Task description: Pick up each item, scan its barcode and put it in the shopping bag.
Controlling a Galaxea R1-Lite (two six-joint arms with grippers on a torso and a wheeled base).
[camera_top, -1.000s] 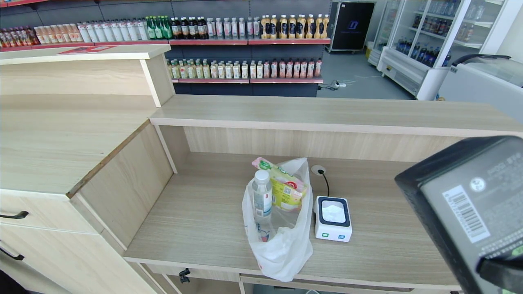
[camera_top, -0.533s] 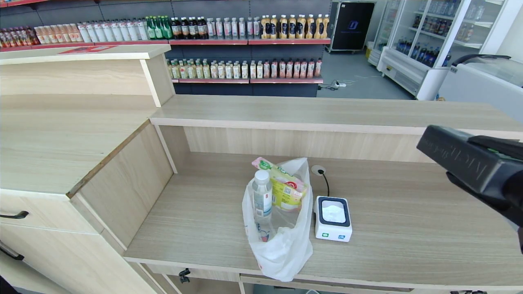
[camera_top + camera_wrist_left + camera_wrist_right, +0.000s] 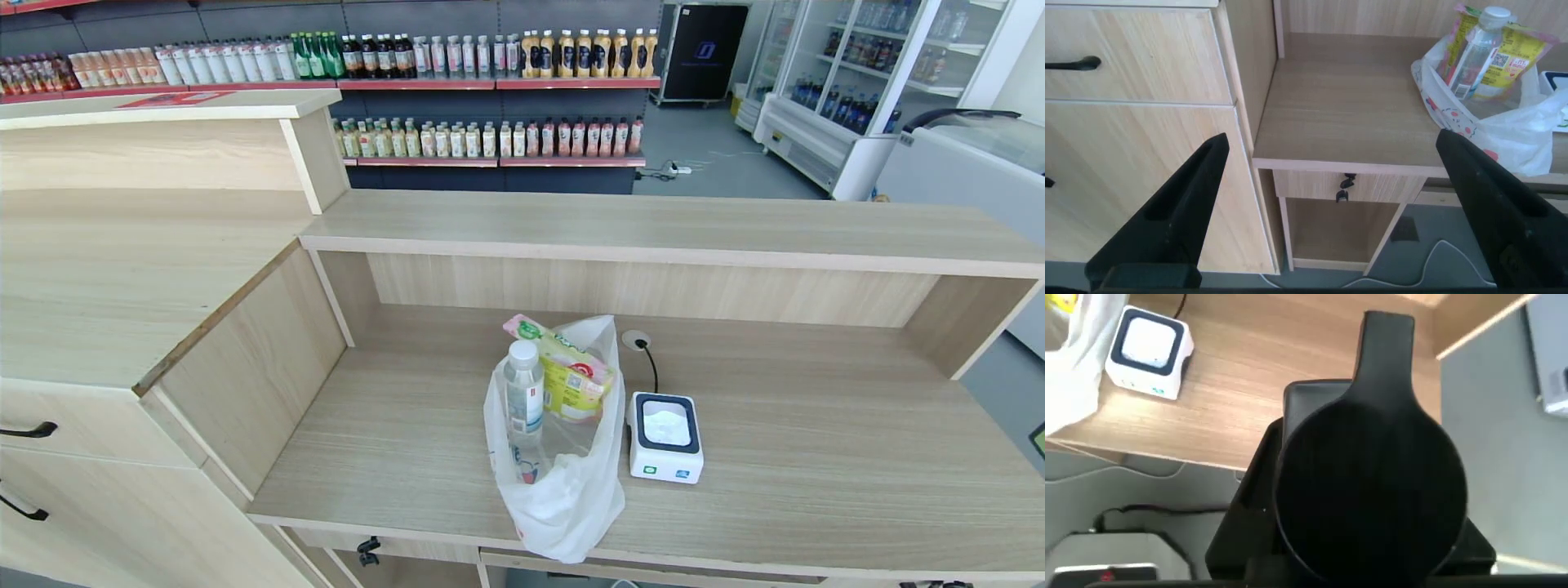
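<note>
A white shopping bag [image 3: 563,490] stands on the lower counter [image 3: 392,441]. A clear water bottle [image 3: 523,392] and a yellow-green pouch [image 3: 571,376] sit in it. The white barcode scanner [image 3: 665,437] lies just right of the bag. My left gripper [image 3: 1331,139] hangs open and holds nothing. It is above counter height, in front of the drawers, with the bag [image 3: 1503,122] farther off. My right gripper [image 3: 1386,392] is off the counter's right end and shut on a black box [image 3: 1372,490]. The box hides most of its fingers, and the scanner [image 3: 1147,351] shows beyond.
A raised ledge [image 3: 653,229] runs behind the lower counter, with a taller cabinet [image 3: 122,278] on the left. Drawers with black handles [image 3: 1074,63] sit below it. The scanner's cable [image 3: 651,363] runs to a hole at the back. Bare wood lies right of the scanner.
My right arm has carried the black box from close up at the head view's right side out past its right edge. The bag, its contents and the scanner have not moved.
</note>
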